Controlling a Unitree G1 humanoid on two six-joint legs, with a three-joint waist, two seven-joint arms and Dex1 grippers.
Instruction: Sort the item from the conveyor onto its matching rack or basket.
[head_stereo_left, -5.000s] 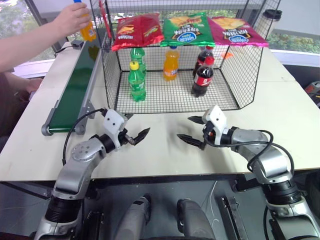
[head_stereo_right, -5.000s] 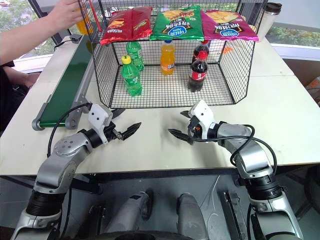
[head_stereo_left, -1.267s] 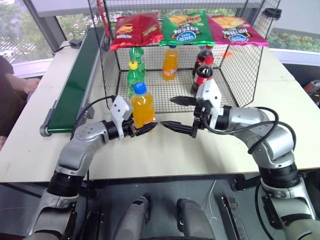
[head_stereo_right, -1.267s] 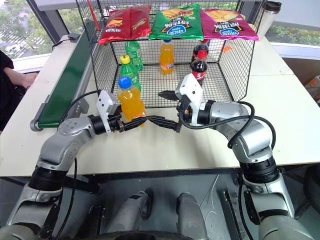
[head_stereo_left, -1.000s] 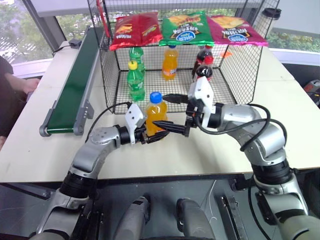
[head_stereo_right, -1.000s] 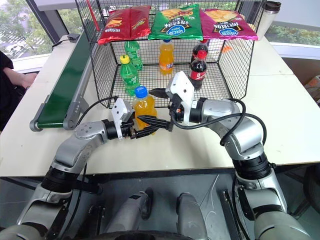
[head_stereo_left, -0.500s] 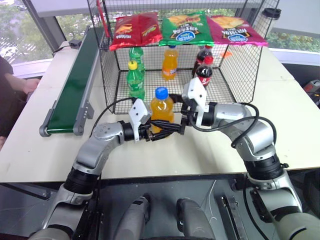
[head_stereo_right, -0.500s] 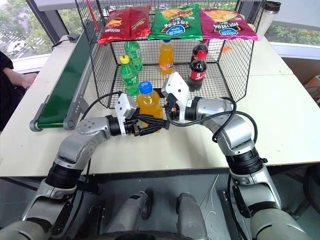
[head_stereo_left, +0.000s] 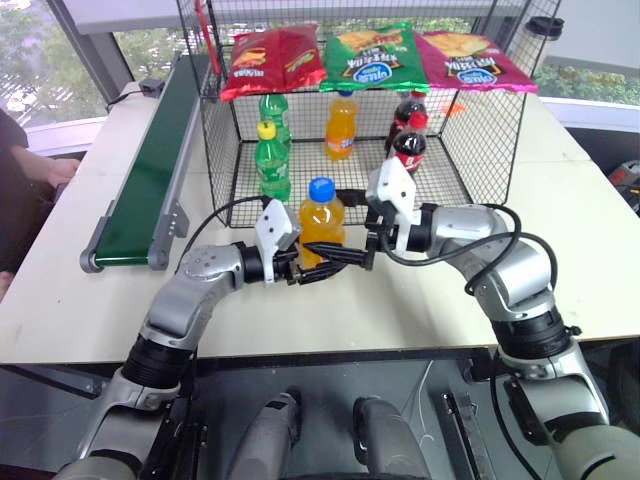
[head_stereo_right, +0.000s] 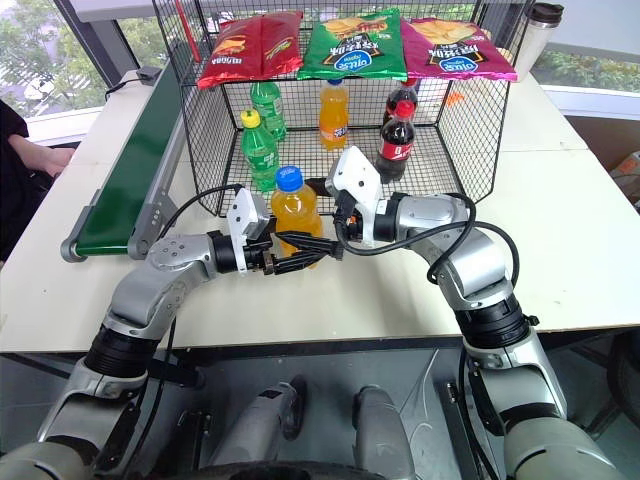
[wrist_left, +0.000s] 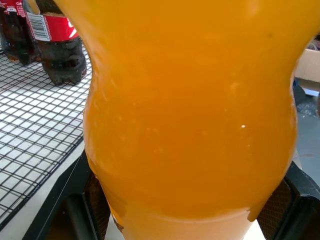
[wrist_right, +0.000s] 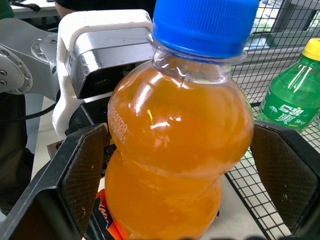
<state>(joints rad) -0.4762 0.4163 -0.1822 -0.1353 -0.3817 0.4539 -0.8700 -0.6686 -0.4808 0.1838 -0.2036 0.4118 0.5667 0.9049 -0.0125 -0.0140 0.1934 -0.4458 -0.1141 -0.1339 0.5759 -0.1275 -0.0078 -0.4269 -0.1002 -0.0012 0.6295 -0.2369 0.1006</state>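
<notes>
In front of the wire cage (head_stereo_left: 480, 150), left gripper (head_stereo_left: 312, 263) clamps the orange soda bottle (head_stereo_left: 321, 228) upright — right gripper (head_stereo_left: 352, 235) straddles it, fingers spread wide.

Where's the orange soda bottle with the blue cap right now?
The orange bottle stands upright in the left gripper, just before the wire cage, between the right gripper's open fingers.

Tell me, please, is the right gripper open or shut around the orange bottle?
Open. The right gripper's pads stand clear on either side of the orange bottle, which the left gripper holds.
</notes>
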